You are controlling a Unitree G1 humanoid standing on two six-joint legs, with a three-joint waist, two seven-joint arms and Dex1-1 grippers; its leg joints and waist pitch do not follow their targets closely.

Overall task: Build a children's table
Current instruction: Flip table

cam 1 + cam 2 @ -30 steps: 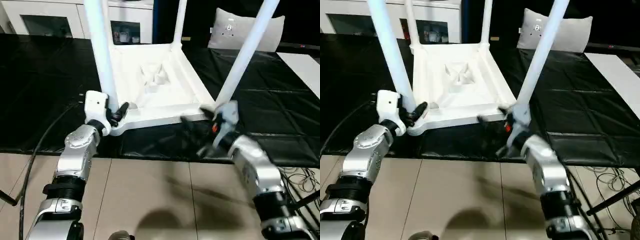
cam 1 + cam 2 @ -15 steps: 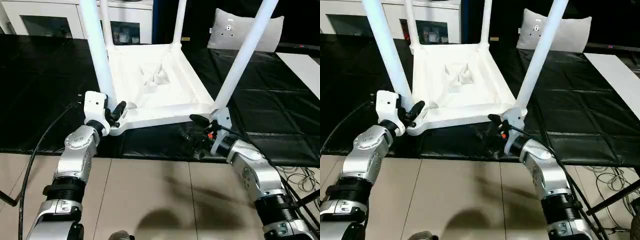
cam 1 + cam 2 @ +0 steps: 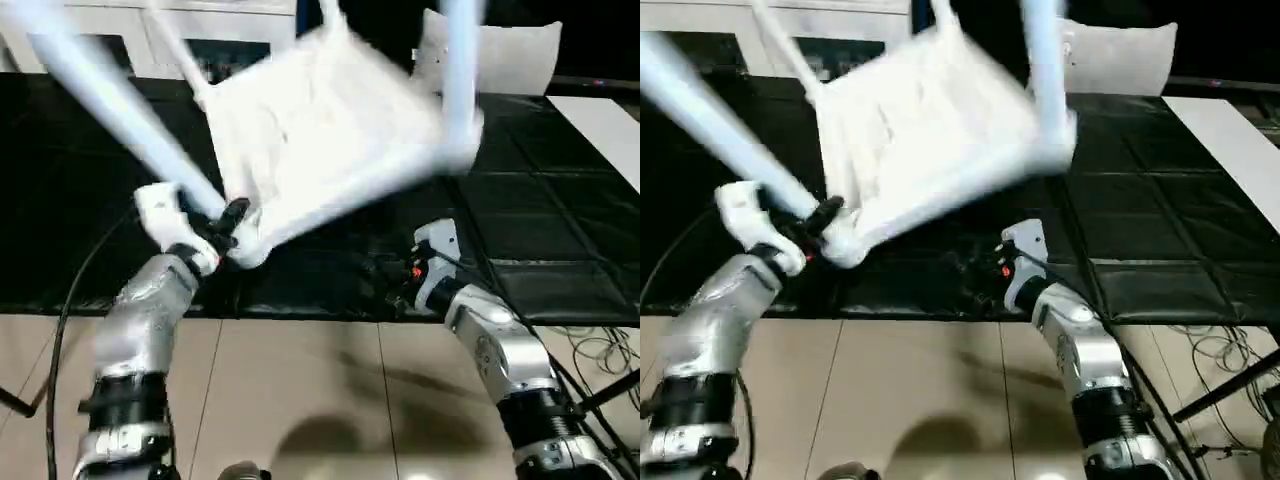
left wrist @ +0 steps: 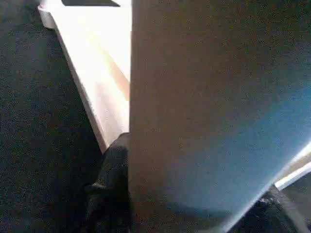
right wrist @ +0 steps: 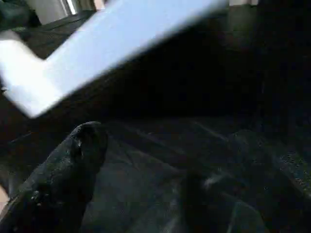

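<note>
The children's table (image 3: 320, 120) is upside down and tipped steeply: its right side is lifted off the black cloth and its legs lean toward the left. My left gripper (image 3: 218, 222) is shut on the near-left leg (image 3: 110, 110) just above its corner socket. In the left wrist view that leg (image 4: 218, 121) sits between the black fingers (image 4: 109, 189). My right gripper (image 3: 392, 282) is open and low over the cloth, under the raised edge and apart from it. The right wrist view has one finger (image 5: 63, 179) below the table's white edge (image 5: 121, 39).
A black cloth (image 3: 560, 230) covers the work surface. A white cabinet with glass doors (image 3: 90, 40) stands at the back, a white cushion (image 3: 500, 50) at the back right and a flat white board (image 3: 610, 120) at the right. Cables (image 3: 600, 350) lie on the tiled floor.
The table has tipped from flat to a steep tilt, its right side rising and its legs swinging left. My left gripper turned with the leg. My right gripper stayed low, now apart from the table.
</note>
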